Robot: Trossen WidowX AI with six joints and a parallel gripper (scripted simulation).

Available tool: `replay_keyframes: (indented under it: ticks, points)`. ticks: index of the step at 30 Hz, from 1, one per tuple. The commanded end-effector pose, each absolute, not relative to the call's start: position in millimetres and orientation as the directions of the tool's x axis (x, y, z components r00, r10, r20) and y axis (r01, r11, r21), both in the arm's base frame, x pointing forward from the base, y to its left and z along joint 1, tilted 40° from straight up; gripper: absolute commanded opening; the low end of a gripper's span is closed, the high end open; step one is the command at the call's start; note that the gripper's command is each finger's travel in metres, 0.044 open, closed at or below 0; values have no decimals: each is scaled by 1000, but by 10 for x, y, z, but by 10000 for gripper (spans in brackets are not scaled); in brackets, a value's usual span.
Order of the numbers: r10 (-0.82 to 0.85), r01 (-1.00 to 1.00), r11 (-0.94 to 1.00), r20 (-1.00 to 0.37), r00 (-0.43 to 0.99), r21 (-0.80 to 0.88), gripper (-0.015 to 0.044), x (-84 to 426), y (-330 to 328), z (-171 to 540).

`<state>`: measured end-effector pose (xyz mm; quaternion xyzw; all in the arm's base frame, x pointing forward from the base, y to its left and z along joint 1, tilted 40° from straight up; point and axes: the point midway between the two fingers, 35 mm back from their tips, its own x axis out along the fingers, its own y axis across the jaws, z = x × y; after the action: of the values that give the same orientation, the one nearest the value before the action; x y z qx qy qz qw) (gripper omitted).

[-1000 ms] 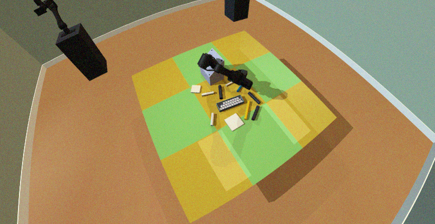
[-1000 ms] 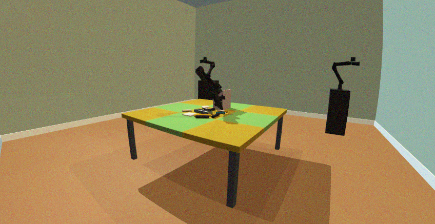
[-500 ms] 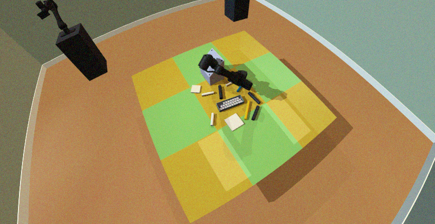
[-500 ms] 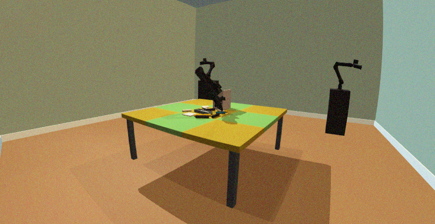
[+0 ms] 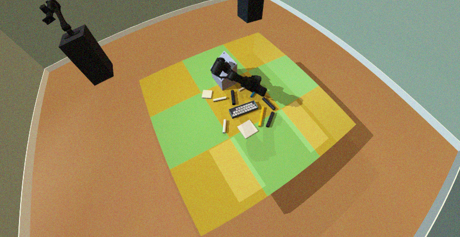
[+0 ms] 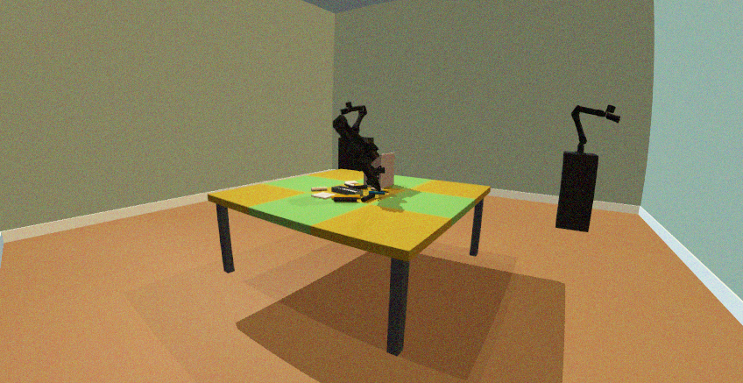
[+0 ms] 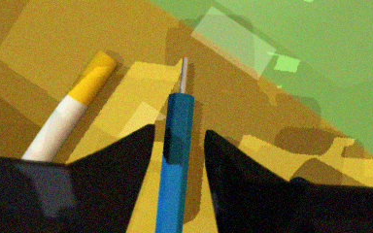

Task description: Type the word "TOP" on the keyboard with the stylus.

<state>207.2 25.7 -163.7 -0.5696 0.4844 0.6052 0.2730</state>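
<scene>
1. The gripper (image 5: pixel 264 93) (image 6: pixel 376 187) (image 7: pixel 180 133) is partly open — its fingers stand apart, holding nothing, with the blue stylus (image 5: pixel 252 94) (image 6: pixel 377 192) (image 7: pixel 171 194) in the gap between them in the wrist view.
2. That stylus lies on the desk (image 5: pixel 193 138) (image 6: pixel 364 223), its thin metal tip toward twelve o'clock in the wrist view.
3. A white marker with a yellow end (image 7: pixel 63 121) lies at its ten o'clock there.
4. From above, the keyboard (image 5: pixel 243 109) (image 6: pixel 346 189) has the stylus at one o'clock — and a cream pad (image 5: pixel 247 129) (image 6: pixel 322 195) at six.
</scene>
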Motion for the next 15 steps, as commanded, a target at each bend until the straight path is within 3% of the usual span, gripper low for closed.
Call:
replay_keyframes:
  ticks: [1, 15]
  points:
    - [-227, -881, -382, -952, -203, 279, 150, 2069, 221, -1665]
    - [-228, -881, -382, -952, -204, 280, 150, 2071, 168, -1727]
